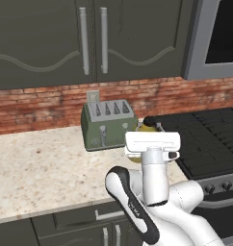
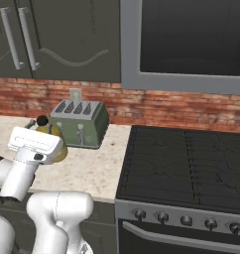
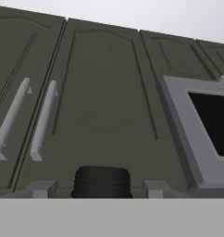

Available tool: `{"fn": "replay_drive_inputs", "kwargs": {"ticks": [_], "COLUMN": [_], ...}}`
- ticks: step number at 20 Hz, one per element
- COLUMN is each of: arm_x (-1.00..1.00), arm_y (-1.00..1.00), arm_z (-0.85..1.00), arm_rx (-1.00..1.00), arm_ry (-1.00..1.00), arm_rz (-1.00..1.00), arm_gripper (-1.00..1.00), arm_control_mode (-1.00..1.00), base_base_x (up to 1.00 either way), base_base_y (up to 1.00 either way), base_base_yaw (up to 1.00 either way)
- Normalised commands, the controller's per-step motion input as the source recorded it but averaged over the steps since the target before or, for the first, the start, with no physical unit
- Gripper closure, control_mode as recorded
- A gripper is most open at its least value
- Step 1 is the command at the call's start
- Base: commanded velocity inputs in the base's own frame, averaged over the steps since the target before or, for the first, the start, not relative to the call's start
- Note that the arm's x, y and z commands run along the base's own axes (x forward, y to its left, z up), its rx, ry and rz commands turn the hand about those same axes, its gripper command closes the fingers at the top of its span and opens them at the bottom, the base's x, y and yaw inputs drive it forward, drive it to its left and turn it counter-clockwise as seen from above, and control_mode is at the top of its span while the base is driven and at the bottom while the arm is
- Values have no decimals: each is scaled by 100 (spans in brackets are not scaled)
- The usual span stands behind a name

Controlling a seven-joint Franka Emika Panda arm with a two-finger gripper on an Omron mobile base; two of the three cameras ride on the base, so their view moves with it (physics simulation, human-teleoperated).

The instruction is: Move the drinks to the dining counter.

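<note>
claw (image 3: 101, 187) grips one juice bottle (image 2: 55, 141) beside one toaster (image 1: 109, 124).

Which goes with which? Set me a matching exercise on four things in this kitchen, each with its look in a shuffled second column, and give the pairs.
Things:
1. toaster
2. juice bottle
3. stove
4. cabinet handles

Looks:
A. silver bars, upright on dark doors
B. black, with knobs along the front
C. green, with slots on top
D. yellow-orange, with a black cap

Pairs: 1-C, 2-D, 3-B, 4-A
</note>
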Motion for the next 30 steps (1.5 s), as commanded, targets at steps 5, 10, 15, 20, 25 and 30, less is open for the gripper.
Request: {"fn": "replay_drive_inputs", "kwargs": {"ticks": [5, 10, 15, 20, 25, 30], "arm_x": [-56, -68, -56, -47, -50, -24], "arm_y": [-2, 0, 0, -2, -2, 0], "arm_z": [60, 49, 33, 39, 28, 0], "arm_rx": [0, 0, 0, 1, 1, 15], "arm_ry": [-2, 0, 3, 13, 7, 16], "arm_rz": [-8, -13, -12, -10, -9, -1], "arm_gripper": [100, 100, 100, 100, 100, 100], "arm_control_mode": [-100, -100, -100, -100, -100, -100], "base_base_x": [0, 0, 0, 0, 0, 0], "base_base_y": [0, 0, 0, 0, 0, 0], "base_base_yaw": [0, 0, 0, 0, 0, 0]}}
